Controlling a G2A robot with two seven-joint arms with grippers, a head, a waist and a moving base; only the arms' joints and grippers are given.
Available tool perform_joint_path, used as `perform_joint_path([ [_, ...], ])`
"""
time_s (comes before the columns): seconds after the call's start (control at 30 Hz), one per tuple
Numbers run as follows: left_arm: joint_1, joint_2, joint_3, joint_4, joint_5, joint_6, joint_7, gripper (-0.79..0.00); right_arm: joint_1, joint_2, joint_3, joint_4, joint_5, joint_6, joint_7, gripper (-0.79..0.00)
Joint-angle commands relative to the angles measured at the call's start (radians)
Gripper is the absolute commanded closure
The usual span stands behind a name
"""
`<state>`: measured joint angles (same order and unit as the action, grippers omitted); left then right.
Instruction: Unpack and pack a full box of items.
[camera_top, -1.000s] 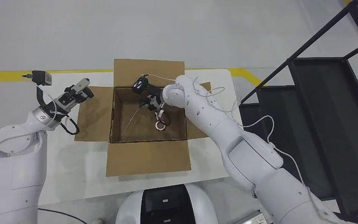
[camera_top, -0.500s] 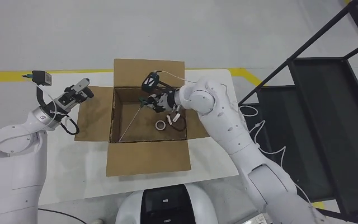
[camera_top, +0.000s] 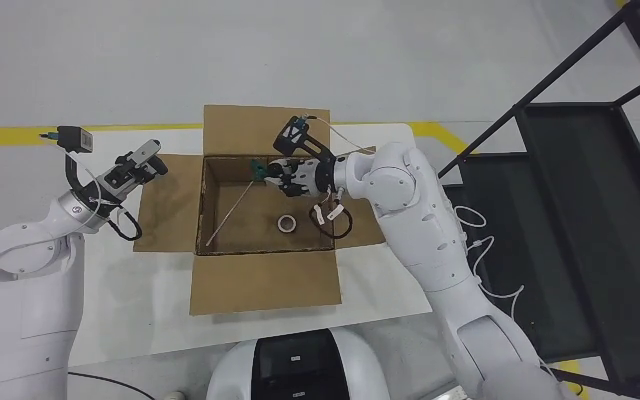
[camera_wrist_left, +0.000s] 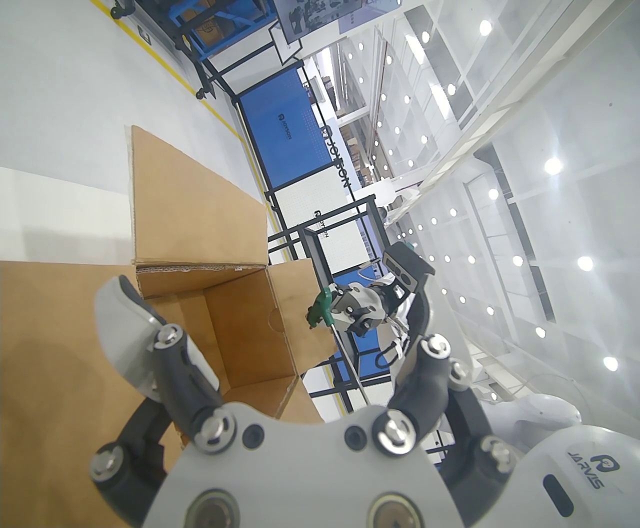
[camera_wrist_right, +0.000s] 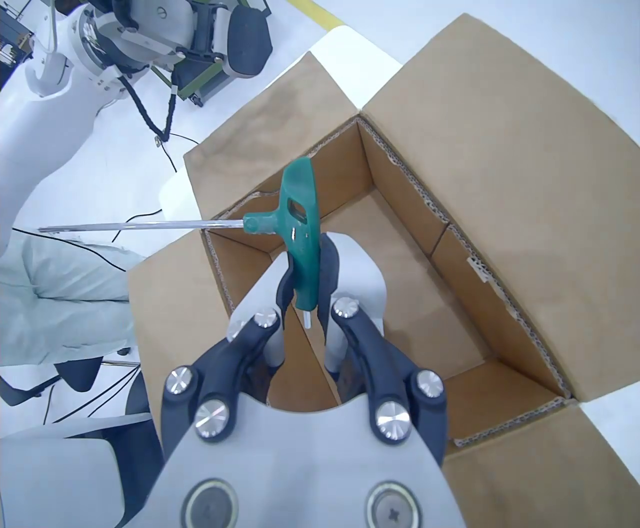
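The left gripper (camera_top: 152, 160) hangs above the left flap of the box (camera_top: 265, 285), near the left edge of the table (camera_top: 140, 310), and its fingers are spread wide. The box stands open in the middle of the table. Above its far side the wrench (camera_top: 258, 170) is in the air, and its thin metal shaft slants down toward the near left corner of the box. The right gripper (camera_top: 275, 175) has its fingers closed on the green handle of the wrench. A small roll of tape (camera_top: 287, 222) lies on the box floor, a little right of the middle.
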<state>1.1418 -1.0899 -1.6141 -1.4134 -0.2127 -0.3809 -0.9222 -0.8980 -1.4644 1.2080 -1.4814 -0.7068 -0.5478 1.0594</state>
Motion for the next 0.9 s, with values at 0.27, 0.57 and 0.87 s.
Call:
perform_joint_path([
  [0.27,0.0,0.0,0.0,0.0,0.0,0.0,0.0,-0.785,0.0,0.0,0.0,0.0,0.0,0.0,0.0,0.0],
  [0.57,0.0,0.0,0.0,0.0,0.0,0.0,0.0,-0.785,0.0,0.0,0.0,0.0,0.0,0.0,0.0,0.0],
  [0.87,0.0,0.0,0.0,0.0,0.0,0.0,0.0,-0.785,-0.054,0.019,0.052,-0.082,0.031,-0.013,0.022,0.0],
])
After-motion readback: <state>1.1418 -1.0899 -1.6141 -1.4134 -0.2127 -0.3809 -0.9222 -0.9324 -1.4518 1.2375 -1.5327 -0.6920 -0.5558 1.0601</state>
